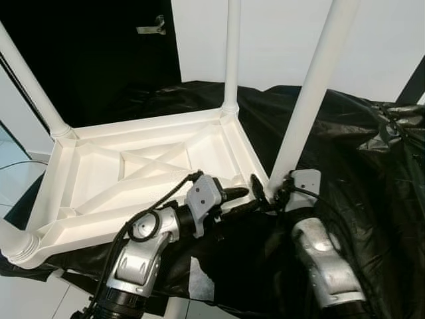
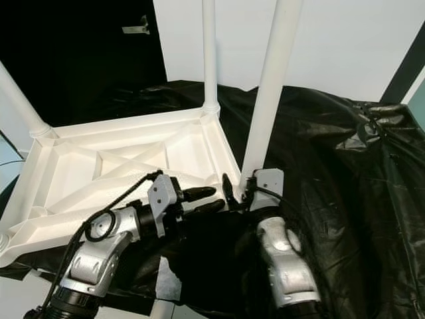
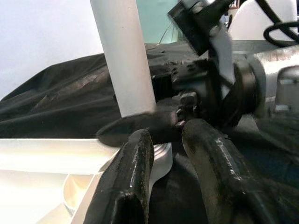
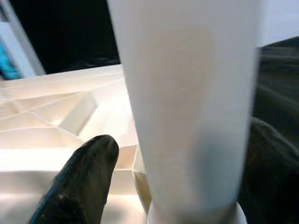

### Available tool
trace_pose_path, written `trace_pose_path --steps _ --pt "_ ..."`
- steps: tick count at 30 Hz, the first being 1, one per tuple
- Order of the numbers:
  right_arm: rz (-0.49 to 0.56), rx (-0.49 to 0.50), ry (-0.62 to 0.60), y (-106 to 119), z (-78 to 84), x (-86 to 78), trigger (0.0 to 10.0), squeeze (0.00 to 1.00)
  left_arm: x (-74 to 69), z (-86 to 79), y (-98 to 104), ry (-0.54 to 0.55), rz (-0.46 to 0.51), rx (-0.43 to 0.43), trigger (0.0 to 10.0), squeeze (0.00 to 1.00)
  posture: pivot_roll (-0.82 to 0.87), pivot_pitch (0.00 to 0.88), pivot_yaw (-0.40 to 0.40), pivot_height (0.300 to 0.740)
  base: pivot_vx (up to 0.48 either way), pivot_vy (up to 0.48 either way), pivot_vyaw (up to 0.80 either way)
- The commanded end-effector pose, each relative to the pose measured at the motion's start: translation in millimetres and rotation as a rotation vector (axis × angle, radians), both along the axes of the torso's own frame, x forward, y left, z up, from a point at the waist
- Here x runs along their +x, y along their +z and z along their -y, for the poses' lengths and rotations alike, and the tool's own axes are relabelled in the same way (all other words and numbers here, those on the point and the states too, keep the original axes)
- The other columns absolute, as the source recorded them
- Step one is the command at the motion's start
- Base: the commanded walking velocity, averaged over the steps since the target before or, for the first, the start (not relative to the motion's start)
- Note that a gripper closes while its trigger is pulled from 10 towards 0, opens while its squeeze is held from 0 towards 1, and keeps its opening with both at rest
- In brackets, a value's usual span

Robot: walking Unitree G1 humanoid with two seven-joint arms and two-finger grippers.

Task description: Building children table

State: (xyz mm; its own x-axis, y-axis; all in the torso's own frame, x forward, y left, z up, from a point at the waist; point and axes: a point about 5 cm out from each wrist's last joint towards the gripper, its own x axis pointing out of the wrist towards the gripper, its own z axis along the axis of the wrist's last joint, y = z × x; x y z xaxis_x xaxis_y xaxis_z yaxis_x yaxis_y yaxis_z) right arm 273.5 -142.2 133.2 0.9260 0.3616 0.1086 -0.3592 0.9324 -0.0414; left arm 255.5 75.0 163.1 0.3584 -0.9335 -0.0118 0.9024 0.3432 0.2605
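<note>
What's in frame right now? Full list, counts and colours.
Table top: 1, white, upside down on the black sheet.
Table legs: 4, white, one at each corner; near-right leg between the right claw's fingers.
Sheet: 1, black, crumpled, under the table top.
Door: 1, dark, behind, with a metal handle.
Wall: white, behind.
Left claw: black fingers, open, by the near-right corner.
Right claw: black fingers around the leg's base.

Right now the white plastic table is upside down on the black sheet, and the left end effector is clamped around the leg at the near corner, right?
Not quite. The right end effector straddles the round white plastic leg, as the right wrist view shows. The left end effector only reaches toward that corner. The white plastic table is upside down on the crinkled black sheet.
</note>
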Motion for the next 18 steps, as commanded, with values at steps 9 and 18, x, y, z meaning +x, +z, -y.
trace_pose_path --steps 9,18 --pt "-0.024 -0.117 0.275 8.3 26.7 14.0 10.0 0.0 -10.1 -4.6 -1.1 -0.073 -0.035 0.028 10.0 0.0 -0.03 0.0 0.019 0.74 0.0 0.0 0.0" --pt "-0.059 -0.241 0.443 21.5 43.9 34.1 10.0 0.0 -13.7 -5.7 -3.7 -0.064 -0.054 0.036 10.0 0.0 -0.01 0.0 0.005 0.74 0.0 0.0 0.0"
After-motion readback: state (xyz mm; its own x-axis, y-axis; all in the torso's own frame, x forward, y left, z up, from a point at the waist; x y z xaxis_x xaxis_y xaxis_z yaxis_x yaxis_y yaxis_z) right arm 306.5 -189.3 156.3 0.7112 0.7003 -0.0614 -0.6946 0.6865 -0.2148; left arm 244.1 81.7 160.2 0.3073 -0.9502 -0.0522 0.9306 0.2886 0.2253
